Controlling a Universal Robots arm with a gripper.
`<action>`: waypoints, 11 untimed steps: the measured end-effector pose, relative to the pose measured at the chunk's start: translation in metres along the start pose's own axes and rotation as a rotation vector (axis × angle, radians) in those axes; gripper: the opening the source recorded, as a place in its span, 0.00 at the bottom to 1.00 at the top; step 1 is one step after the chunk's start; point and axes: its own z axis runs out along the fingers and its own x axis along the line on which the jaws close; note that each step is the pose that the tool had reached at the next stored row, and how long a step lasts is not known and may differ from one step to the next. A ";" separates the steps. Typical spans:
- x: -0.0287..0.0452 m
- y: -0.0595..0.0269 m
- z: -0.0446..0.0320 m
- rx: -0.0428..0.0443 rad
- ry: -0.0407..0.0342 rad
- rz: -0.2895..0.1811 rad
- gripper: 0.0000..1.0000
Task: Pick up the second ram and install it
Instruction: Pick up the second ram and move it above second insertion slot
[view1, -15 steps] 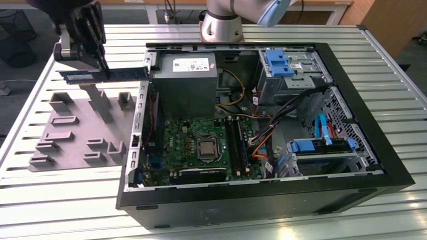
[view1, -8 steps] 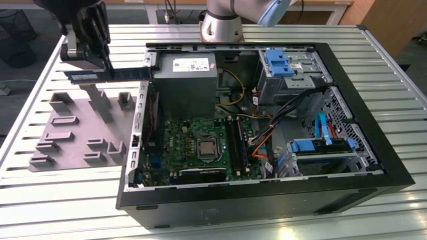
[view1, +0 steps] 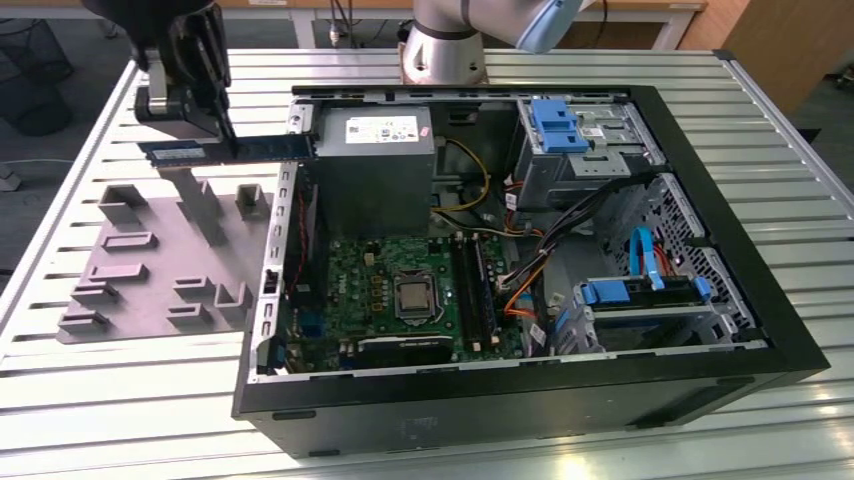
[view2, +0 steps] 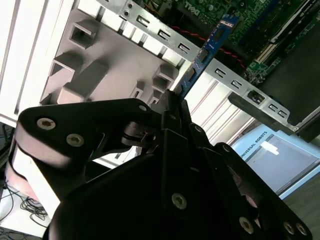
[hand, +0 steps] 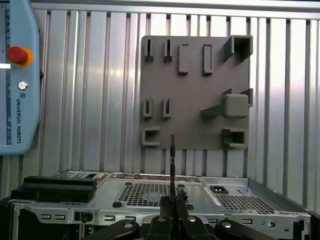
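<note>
The second ram (view1: 274, 147), a thin blue-green stick with dark chips, hangs level in the air above the far edge of the grey holder plate (view1: 160, 250), its one end reaching the open computer case's wall. My gripper (view1: 228, 140) is shut on its middle from above. In the second wrist view the ram (view2: 207, 50) juts out from between my fingers (view2: 172, 107) toward the case's metal edge. It shows edge-on (hand: 172, 155) in the first wrist view, above my gripper (hand: 172, 207). The black memory slots (view1: 474, 280) lie on the green motherboard (view1: 387, 290).
The open black computer case (view1: 747, 330) lies on a slatted metal table (view1: 134, 400), with power supply (view1: 374, 140), drive bays with blue clips (view1: 561, 125) and loose cables (view1: 534, 270) inside. A teach pendant (hand: 15, 75) lies on the table. The grey plate (hand: 195, 90) carries several raised blocks.
</note>
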 end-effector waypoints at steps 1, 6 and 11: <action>0.0000 -0.0009 0.0000 0.0000 0.0000 0.000 0.14; 0.0001 -0.0055 -0.0001 -0.0001 0.0001 0.000 0.14; 0.0002 -0.0100 -0.0001 0.0000 0.0000 0.000 0.14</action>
